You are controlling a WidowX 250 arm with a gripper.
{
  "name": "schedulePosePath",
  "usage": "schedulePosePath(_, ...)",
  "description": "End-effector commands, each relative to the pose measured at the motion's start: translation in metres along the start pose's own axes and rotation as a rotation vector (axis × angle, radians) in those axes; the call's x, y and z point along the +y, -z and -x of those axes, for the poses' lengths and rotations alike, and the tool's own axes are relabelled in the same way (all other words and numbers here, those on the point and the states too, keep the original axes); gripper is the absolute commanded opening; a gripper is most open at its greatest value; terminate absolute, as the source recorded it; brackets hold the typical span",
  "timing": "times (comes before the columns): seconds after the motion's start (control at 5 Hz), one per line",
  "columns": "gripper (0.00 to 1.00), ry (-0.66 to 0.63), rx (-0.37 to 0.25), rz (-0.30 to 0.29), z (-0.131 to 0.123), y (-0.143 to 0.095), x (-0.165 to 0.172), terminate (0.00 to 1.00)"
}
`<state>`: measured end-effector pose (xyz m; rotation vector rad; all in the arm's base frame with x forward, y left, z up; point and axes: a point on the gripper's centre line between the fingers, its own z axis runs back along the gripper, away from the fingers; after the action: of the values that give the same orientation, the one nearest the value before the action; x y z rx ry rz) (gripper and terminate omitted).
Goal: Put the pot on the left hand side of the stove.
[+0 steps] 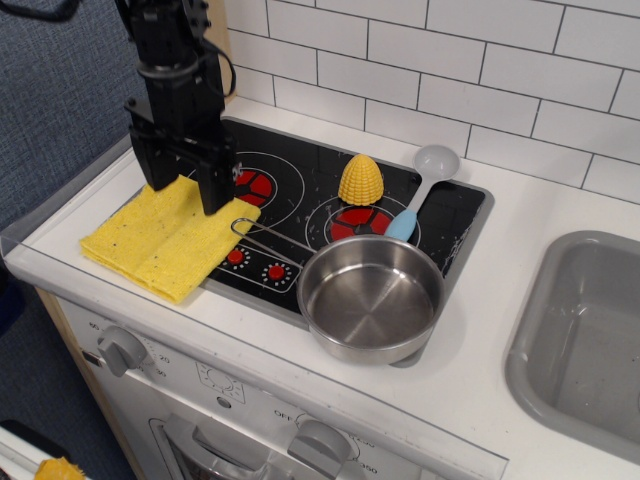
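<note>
The shiny steel pot (370, 298) sits on the front right corner of the black stove (300, 200), overhanging its rim, empty and upright. Its thin wire handle (262, 233) points left toward the front knob marks. My black gripper (184, 188) hangs over the stove's left edge, above the left burner (250, 183) and the yellow cloth. Its two fingers point down with a gap between them and hold nothing. It is well left of the pot, near the tip of the handle.
A yellow cloth (165, 240) lies left of the stove, partly on it. A yellow corn toy (361, 180) stands behind the right burner. A blue-handled grey spoon (420, 188) lies at the right. The grey sink (590, 340) is far right. Tiled wall behind.
</note>
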<state>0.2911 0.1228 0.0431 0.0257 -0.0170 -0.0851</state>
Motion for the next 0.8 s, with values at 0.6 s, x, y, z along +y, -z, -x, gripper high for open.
schedulePosePath(0.6,1.0,0.622,-0.218,0.061,0.012,-0.039,-0.194,0.0)
